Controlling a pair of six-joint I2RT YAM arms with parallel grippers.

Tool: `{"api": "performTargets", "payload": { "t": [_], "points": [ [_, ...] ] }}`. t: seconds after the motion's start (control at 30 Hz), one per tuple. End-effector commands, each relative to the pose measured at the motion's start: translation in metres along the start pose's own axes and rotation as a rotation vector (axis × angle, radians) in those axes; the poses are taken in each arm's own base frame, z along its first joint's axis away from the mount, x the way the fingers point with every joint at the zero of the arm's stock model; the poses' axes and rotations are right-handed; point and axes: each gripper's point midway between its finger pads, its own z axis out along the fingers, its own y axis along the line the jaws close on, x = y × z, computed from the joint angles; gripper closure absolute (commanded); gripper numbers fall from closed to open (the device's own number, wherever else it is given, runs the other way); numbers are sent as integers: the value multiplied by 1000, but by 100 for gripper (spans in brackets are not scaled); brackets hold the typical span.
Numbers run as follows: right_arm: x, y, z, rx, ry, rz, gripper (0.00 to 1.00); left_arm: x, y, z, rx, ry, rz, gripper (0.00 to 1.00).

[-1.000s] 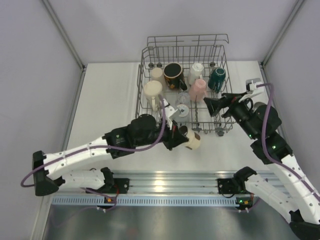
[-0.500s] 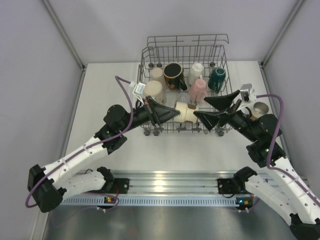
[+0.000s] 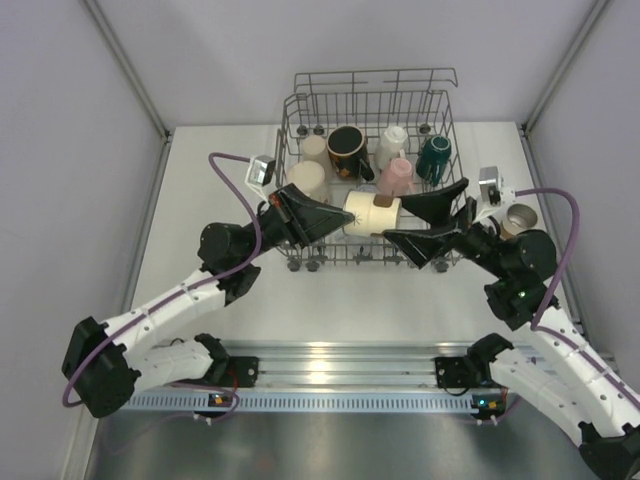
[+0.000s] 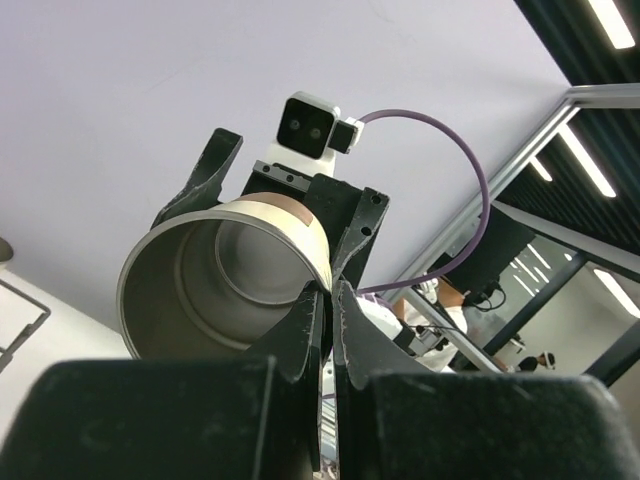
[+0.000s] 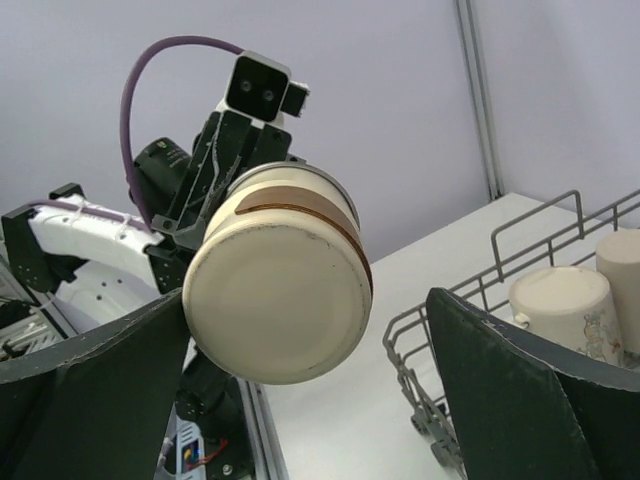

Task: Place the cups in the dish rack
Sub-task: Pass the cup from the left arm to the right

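The dish rack (image 3: 372, 100) has its far half crammed with mugs (image 3: 345, 148), I can't get in. Brown-banded cup (image 3: 368, 213) hangs over its near rows, steel cup (image 3: 520, 218) crowds the table (image 3: 215, 185) right edge; left side's open.

I count eight cups (image 3: 345, 150), maybe a ninth hidden beneath the one I hold, and one dish rack (image 3: 370, 96).

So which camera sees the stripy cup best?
Right wrist: the brown-banded cup is large in it, base and band clear. Left wrist shows mostly its inside; top external shows it small and sideways.
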Motion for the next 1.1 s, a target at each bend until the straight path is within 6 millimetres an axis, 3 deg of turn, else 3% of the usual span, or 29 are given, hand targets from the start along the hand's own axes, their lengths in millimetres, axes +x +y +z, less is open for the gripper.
{"api": "performTargets", "payload": {
  "t": [0.0,0.13,0.53,0.7,0.9,0.97,1.0,1.07],
  "points": [
    [-8,18,5,-102,-45,12,1,-10,-43,-3,185,-38,33,100],
    [-7,23,7,-136,-47,40,1,-10,-40,-4,185,-48,38,100],
    [-12,29,10,-170,-71,78,28,-5,-28,-6,148,-42,104,100],
    [-7,22,18,-144,-60,149,47,0,-12,-4,84,-8,198,100],
    [-4,8,20,-71,-58,179,82,5,1,-3,52,21,226,100],
    [-6,5,21,-49,-68,170,96,4,9,-4,14,18,240,88],
    [-5,2,20,-31,-60,160,100,3,9,-5,6,12,259,75],
    [-8,-3,19,6,-71,146,100,3,15,-7,-33,15,266,64]
  ]
}}
